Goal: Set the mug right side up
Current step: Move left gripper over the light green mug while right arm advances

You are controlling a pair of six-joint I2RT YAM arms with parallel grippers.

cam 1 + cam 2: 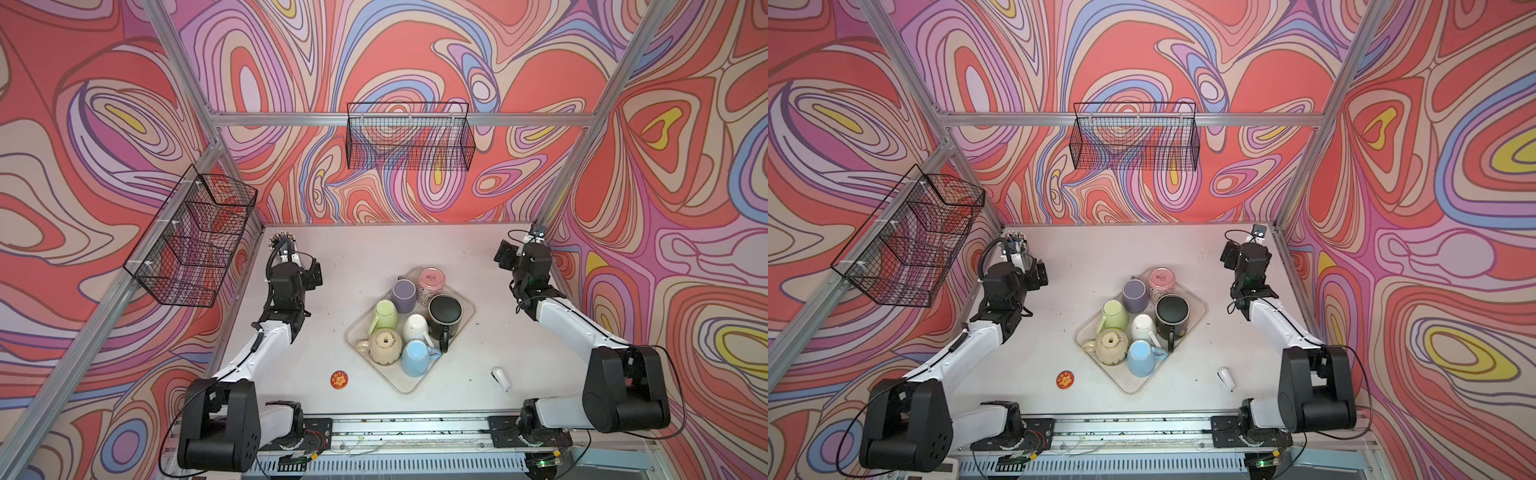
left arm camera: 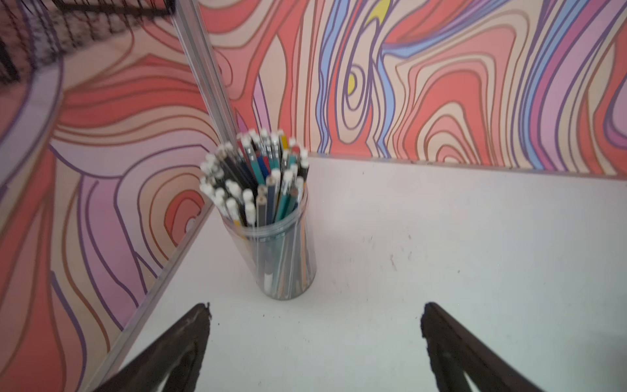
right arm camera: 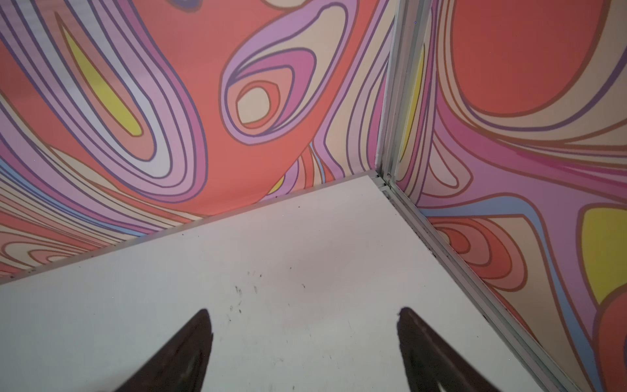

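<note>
Seven mugs crowd a clear rectangular plastic tray [image 1: 401, 384] near the middle of the white desk [image 1: 365, 249], a little toward its right edge. All are bottoms up as far as both top views show (which one the task means cannot be told). At the tray's far end stand a lilac ceramic mug [image 1: 404, 293] and a pink patterned mug [image 1: 431, 282]. In front of them come a pale green mug [image 1: 384, 313], a plain white mug [image 1: 415, 326] and a glossy black mug [image 1: 444, 311]. Nearest the front edge are a cream rounded mug [image 1: 385, 343] and a light blue mug [image 1: 415, 357].

The left gripper [image 2: 315, 307] hovers by the desk's far left corner, fingers spread wide with nothing between them, facing a clear plastic jar of pencils [image 2: 271, 237]. The right gripper [image 3: 304, 310] hangs over the far right corner, fingers likewise apart above bare desk. Both are well apart from the tray.

Near the front edge lie a round red badge [image 1: 339, 379] on the tray's left-edge side and a small white object [image 1: 500, 377] on its right-edge side.
</note>
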